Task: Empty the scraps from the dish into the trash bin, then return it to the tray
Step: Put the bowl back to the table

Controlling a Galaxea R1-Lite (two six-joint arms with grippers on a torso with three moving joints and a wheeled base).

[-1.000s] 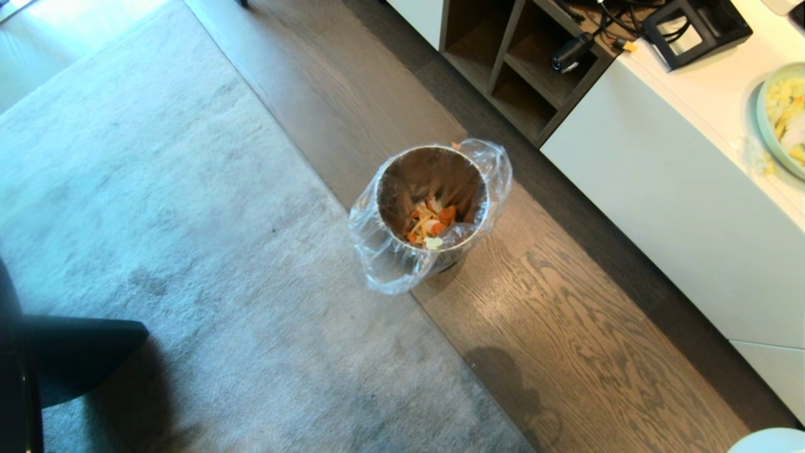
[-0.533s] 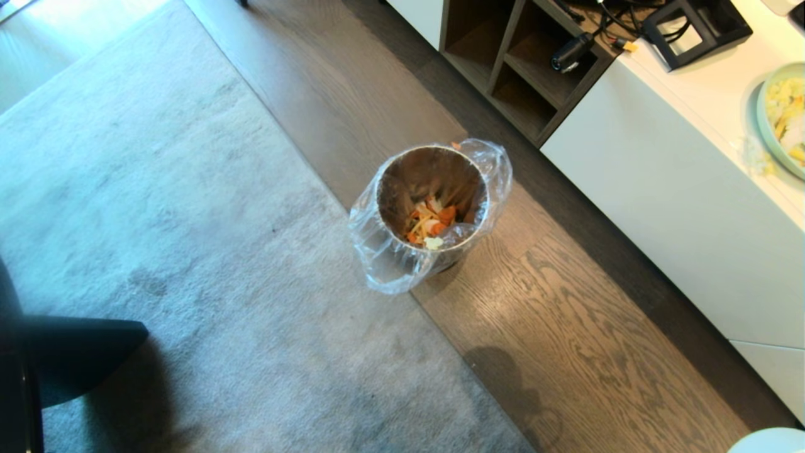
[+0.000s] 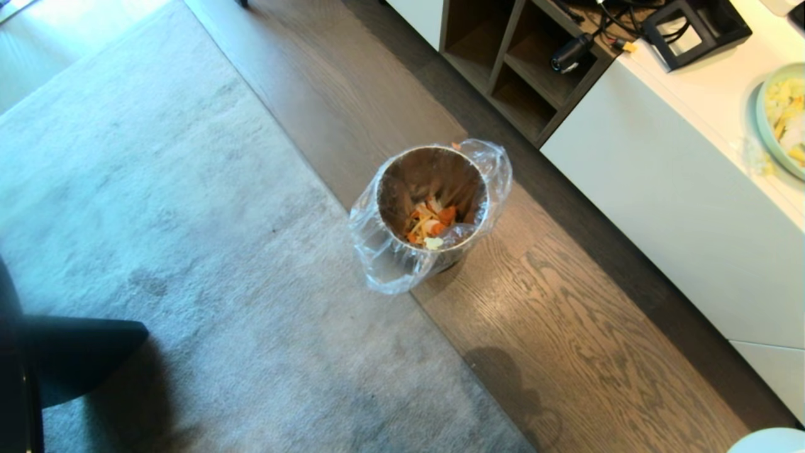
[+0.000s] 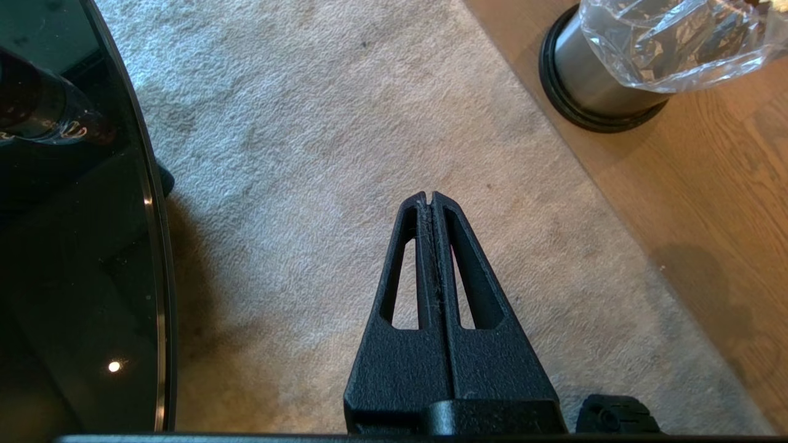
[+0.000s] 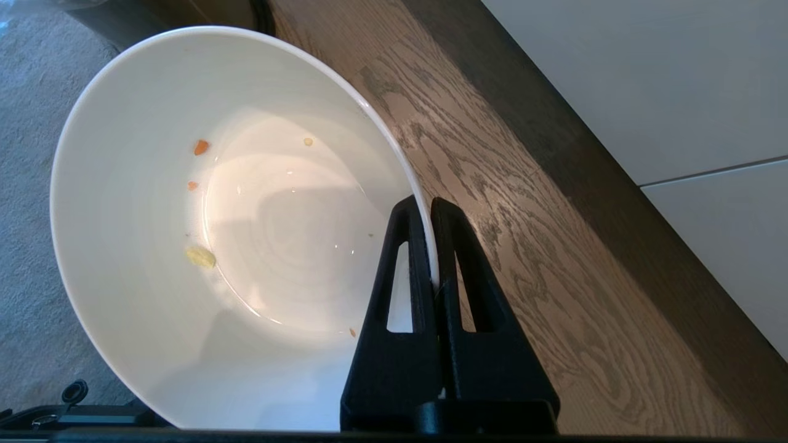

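Across the views, left to right: left gripper (image 4: 431, 198) closed, empty, over the rug; trash bin (image 3: 433, 200) holding scraps (image 3: 429, 224); right gripper (image 5: 426, 206) pinching the dish (image 5: 184, 246) by its rim. Risk: thin rim grip may slip in transit; tray unseen.

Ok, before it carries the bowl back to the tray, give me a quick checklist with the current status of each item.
1. Scraps in the trash bin: ok.
2. Dish emptied: ok, only a few small crumbs cling inside.
3. Right tool clamped on the dish's rim: ok.
4. Left tool shut, empty, over the carpet, clear of the bin: ok.
5. Tray free to receive the dish: cannot tell, no view shows it.
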